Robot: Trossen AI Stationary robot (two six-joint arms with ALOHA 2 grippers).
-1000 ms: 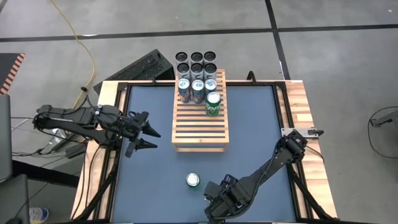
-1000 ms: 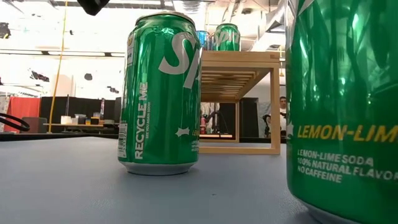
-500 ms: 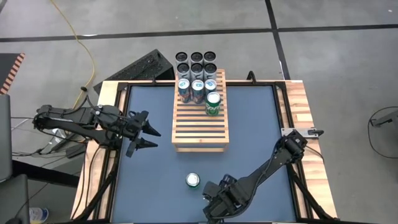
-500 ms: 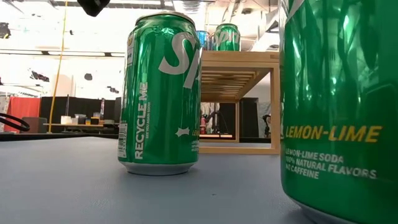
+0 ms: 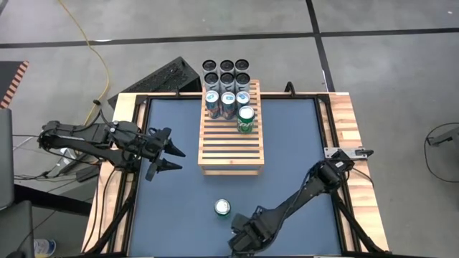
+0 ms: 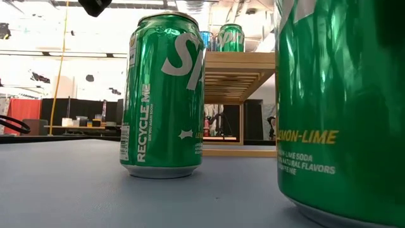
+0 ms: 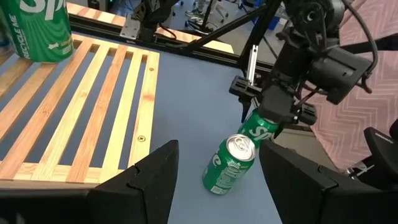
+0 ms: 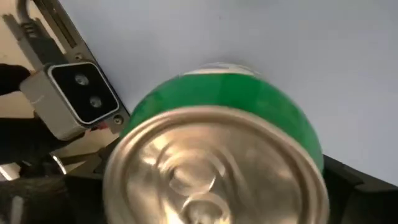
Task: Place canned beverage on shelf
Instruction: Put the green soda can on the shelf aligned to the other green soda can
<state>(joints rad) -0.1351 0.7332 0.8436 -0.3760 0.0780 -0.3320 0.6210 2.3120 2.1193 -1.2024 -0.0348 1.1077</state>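
Note:
A green soda can [image 5: 222, 208] stands upright on its base on the blue table, near the front; it also shows in the low view [image 6: 163, 95] and the left wrist view [image 7: 229, 165]. My right gripper [image 5: 244, 241] is open around a second green can [image 6: 342, 107] just right of it, by the near edge. The wooden slatted shelf [image 5: 231, 143] stands at the far middle and carries three blue cans [image 5: 228, 100], one green can [image 5: 246, 119] and several black cans at its far end. My left gripper [image 5: 171, 158] is open and empty, left of the shelf. My right gripper is around the second green can's upper part [image 7: 260, 127], one finger [image 8: 351, 180] on either side of the wall just below the rim. The fingers come from above, slanting down. The can's base rests on the table.
Several black cans [image 5: 226, 72] stand in rows on the shelf's far end. A wooden border [image 5: 343, 122] frames the table. The low camera [image 8: 74, 99] sits at the near edge beside the second green can. Bare blue surface lies left and right of the shelf.
My right gripper has moved toward the table's left edge and a little toward the near edge, closer to the low camera. The open gripper has come down around the green can. The loose can and my left gripper have kept still.

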